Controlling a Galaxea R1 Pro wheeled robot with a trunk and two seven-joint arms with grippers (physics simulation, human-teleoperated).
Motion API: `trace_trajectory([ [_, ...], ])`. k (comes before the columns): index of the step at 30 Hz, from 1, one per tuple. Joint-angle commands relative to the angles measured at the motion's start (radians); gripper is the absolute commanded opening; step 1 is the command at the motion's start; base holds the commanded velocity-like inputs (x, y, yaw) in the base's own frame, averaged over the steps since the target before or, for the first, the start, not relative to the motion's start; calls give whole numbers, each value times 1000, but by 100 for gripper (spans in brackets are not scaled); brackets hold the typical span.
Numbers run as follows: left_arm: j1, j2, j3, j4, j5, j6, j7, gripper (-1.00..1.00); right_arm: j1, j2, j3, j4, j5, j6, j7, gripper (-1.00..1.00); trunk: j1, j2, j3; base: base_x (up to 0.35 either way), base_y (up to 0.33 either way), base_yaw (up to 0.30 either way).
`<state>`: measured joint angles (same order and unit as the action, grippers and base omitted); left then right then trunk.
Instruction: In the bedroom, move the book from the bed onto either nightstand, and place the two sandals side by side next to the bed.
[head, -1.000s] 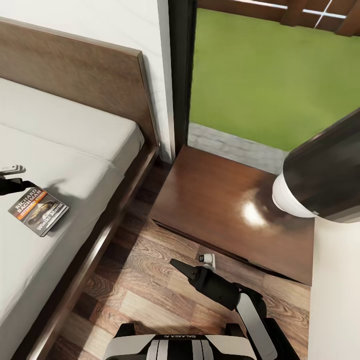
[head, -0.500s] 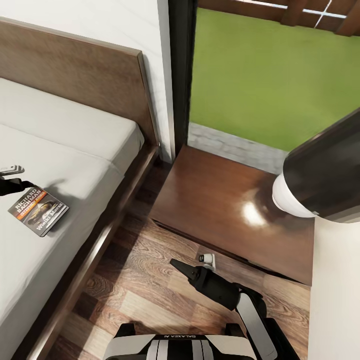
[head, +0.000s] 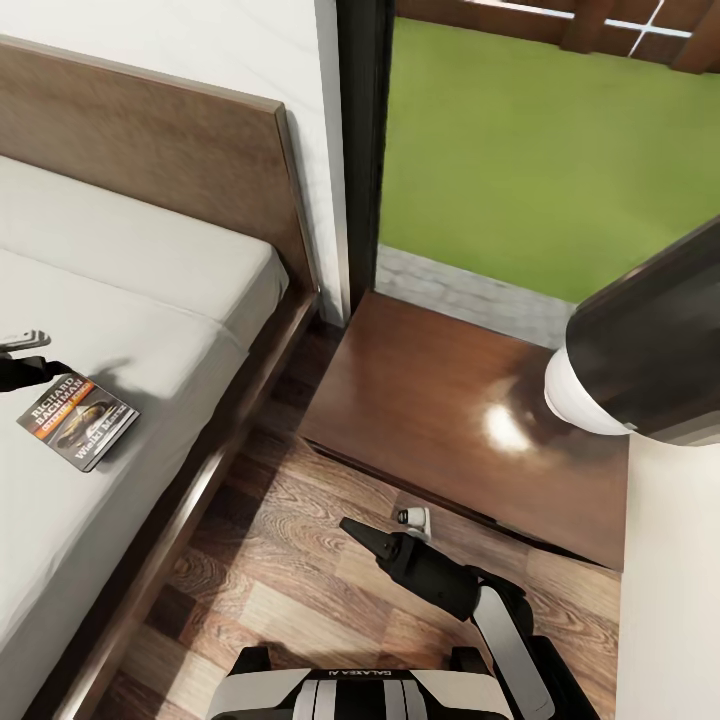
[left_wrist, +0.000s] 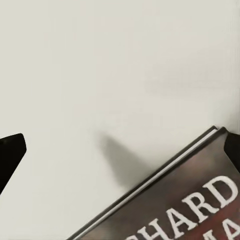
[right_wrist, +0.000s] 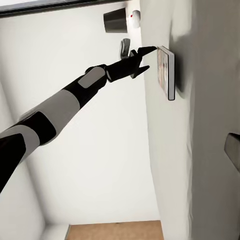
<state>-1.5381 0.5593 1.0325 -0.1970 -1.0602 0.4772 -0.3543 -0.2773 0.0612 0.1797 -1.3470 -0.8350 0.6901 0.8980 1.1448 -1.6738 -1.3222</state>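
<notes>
- Book (head: 78, 420) lies flat on the grey mattress of the bed (head: 150, 260), just in front of the left gripper (head: 45, 368).
- Its near corner sits between the two spread black fingertips (left_wrist: 11, 152); the jaws are parted and grasp nothing.
- Right gripper (head: 352, 527) hangs over the wood floor (head: 290, 590), near the nightstand (head: 450, 420), well apart from the book; I cannot tell whether it is parted or closed.

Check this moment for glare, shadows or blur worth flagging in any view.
Head view: a bright glare patch on the glossy nightstand top; a soft shadow on the mattress beside the book. Left wrist view: the book is cropped, its lettering large and slightly soft, with a dark shadow on the bed beside it. Right wrist view: a dark shadow on the bed beside the book, no glare.
</notes>
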Motion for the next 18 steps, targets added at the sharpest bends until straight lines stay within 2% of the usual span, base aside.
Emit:
trace_trajectory([
  [1,-1,-1,12,54,-1,5,-8,100,0,0,0,0,-6,6,-1,100,3,0,-1,0,0,0],
  [18,9,-1,12,54,6,4,-8,100,0,0,0,0,-5,6,-1,100,3,0,-1,0,0,0],
])
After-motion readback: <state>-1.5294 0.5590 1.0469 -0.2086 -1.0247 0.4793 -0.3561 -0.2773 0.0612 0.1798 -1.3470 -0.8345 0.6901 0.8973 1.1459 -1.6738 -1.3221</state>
